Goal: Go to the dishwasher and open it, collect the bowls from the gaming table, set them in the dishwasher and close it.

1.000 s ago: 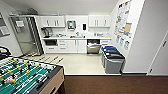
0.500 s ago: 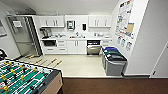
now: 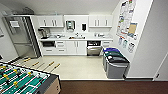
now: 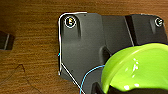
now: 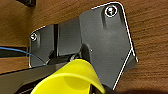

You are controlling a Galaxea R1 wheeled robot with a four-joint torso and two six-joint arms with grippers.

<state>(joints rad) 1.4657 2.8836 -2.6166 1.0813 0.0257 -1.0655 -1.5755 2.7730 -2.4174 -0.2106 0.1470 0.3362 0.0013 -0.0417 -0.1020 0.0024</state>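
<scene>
Above wood floor (image 4: 30, 50), green bowl (image 4: 135, 67) and yellow bowl (image 5: 70, 77) look empty; claw grips unclear.

Head view high, facing kitchenette, wrist views close above wood floor (image 4: 32, 50)

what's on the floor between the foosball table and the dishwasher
In the head view, pale bare floor runs from the gaming table to the dishwasher.
</scene>
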